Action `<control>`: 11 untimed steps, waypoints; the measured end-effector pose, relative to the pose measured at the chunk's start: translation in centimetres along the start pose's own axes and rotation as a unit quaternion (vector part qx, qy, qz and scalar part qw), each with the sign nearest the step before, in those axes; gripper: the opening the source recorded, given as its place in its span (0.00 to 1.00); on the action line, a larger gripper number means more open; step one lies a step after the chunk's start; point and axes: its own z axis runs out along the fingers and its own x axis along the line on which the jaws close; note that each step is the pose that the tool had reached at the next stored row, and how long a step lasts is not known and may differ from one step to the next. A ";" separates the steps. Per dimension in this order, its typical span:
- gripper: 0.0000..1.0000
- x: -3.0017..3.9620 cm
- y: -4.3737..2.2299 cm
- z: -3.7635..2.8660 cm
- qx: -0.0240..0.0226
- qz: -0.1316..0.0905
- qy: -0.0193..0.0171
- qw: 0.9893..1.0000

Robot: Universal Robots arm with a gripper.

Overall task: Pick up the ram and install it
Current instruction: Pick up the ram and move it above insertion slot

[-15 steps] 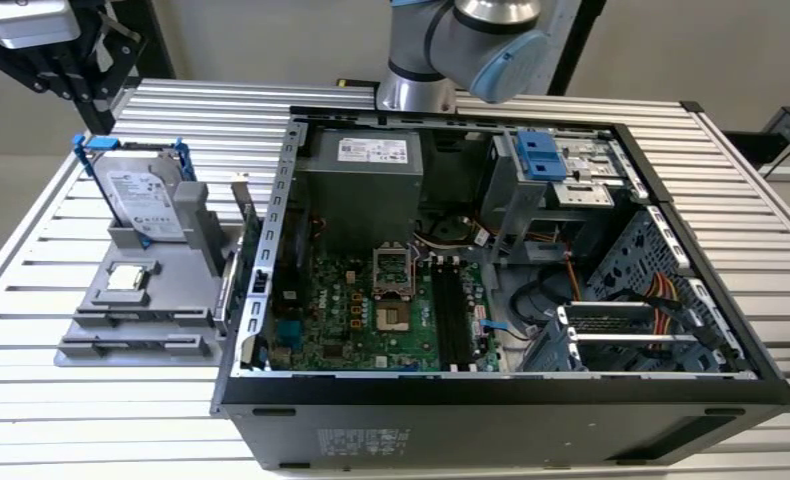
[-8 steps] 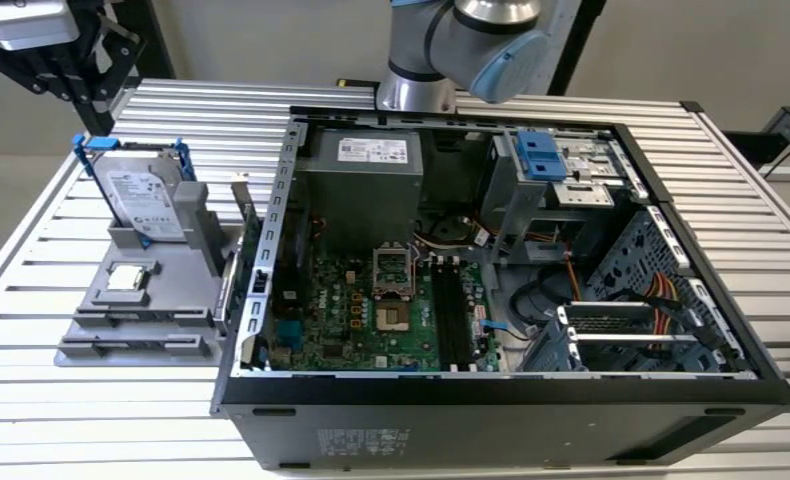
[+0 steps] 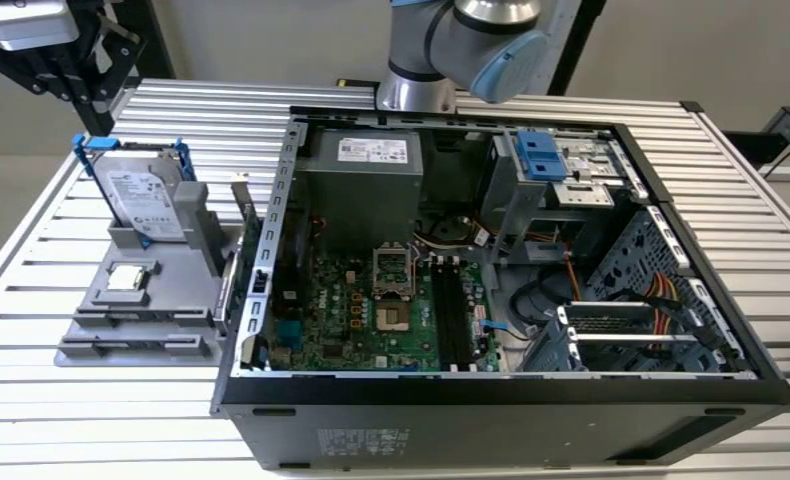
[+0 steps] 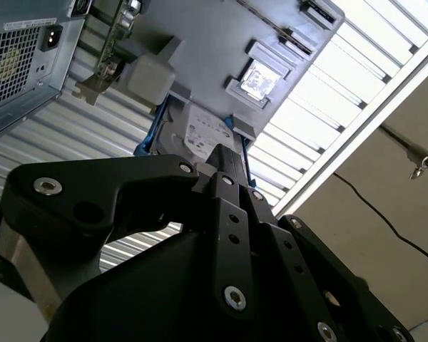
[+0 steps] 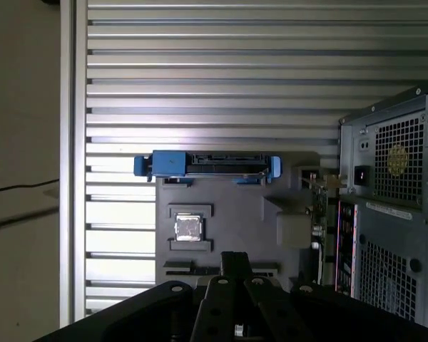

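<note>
Black hand (image 5: 234, 259) | high over grey tray (image 5: 228, 214), pointing down | closed, holding nothing

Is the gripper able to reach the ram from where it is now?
Probably yes. The gripper is above the gray holder, and the ram stands on edge at the holder's side with its top edge uncovered. The computer case close beside it leaves little room.

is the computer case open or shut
Open. In the exterior view the computer case has no side panel on top, and its motherboard lies exposed.
</note>
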 end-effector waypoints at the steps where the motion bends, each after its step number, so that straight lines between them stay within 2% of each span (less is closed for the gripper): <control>1: 0.00 0.00 -0.02 0.00 0.000 0.000 0.000 1.000; 11: 0.00 0.00 -0.99 -0.03 0.000 0.000 0.000 1.000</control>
